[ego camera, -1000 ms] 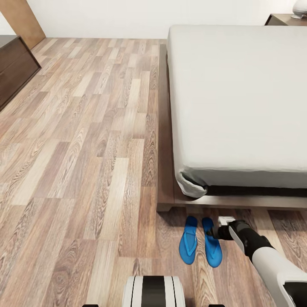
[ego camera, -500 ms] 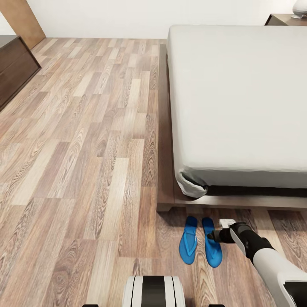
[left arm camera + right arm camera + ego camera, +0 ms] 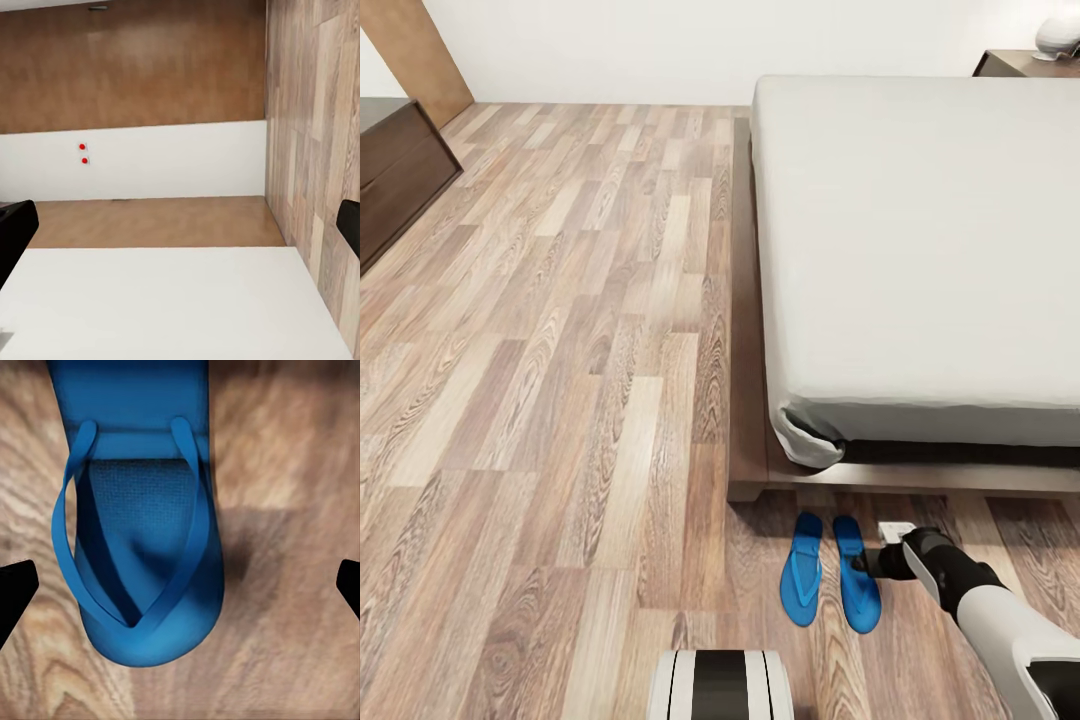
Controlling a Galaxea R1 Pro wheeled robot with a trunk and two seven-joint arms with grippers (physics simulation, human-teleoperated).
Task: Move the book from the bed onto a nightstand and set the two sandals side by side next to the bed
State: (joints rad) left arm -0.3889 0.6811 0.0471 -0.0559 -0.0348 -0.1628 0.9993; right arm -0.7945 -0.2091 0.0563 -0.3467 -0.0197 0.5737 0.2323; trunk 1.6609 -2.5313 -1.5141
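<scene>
In the head view I see the two sandals [image 3: 830, 585] side by side on the floor [image 3: 560, 400], lower centre, just before the bed [image 3: 920, 250]. My right end effector [image 3: 870, 565] hovers released beside the right sandal [image 3: 139, 532], fingers spread wide.

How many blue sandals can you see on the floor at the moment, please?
2. The left sandal and the right sandal lie side by side on the wood floor, just off the bed frame's near corner, with the right gripper beside the right one.
</scene>
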